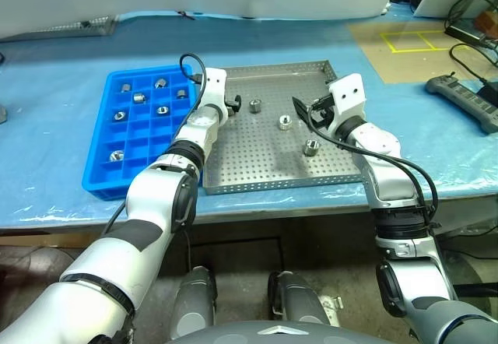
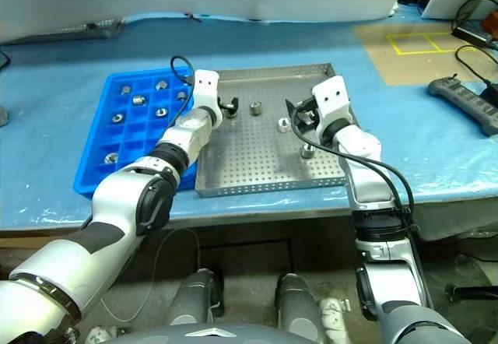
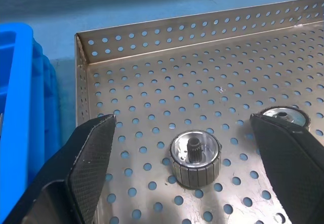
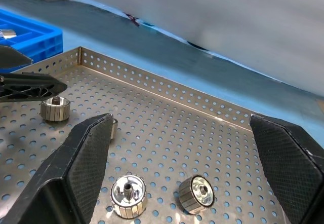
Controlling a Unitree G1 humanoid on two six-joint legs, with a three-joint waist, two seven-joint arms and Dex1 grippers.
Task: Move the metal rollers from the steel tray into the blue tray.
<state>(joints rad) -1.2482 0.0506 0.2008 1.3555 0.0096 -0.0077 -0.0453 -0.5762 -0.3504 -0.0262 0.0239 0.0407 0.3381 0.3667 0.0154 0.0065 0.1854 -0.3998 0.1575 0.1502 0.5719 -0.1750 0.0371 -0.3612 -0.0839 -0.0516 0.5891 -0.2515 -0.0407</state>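
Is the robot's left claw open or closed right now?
Open. The left gripper has its two black fingers spread wide, one on each side of a metal roller sitting on the steel tray, not squeezing it.

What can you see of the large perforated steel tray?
The large perforated steel tray is a silver-grey metal rectangle with a floor of small round holes and a low perforated rim. It lies flat on the blue-covered table, close beside the blue tray. Three or four rollers stand on its floor. Both open grippers hover above it.

Glossy white arm shells, black joint bands, grey lower segments. White boxy wrist blocks, two screw holes. Loose black cables. Fingers [image 3: 88,158] black, cross-hatched.
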